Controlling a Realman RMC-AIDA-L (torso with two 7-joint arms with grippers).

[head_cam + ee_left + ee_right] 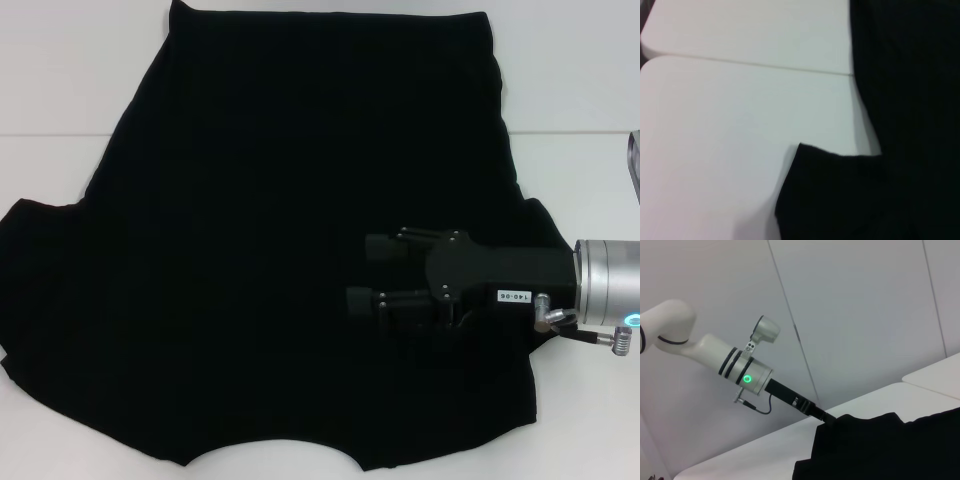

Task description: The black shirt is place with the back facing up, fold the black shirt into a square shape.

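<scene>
The black shirt [280,240] lies flat across most of the table [60,90], long axis running from the near edge, where the collar is, to the far edge. The right gripper [358,275], fingers spread, hovers over the shirt's right side; a shallow pinch could bunch the cloth. The left gripper [829,421] touches the shirt's edge; its fingers are hidden.

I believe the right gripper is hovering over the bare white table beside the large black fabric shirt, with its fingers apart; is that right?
Not quite. In the head view the right gripper is over the large black fabric shirt itself, inside its right edge, not over the bare white table. Its fingers do stand apart, as you say.
</scene>
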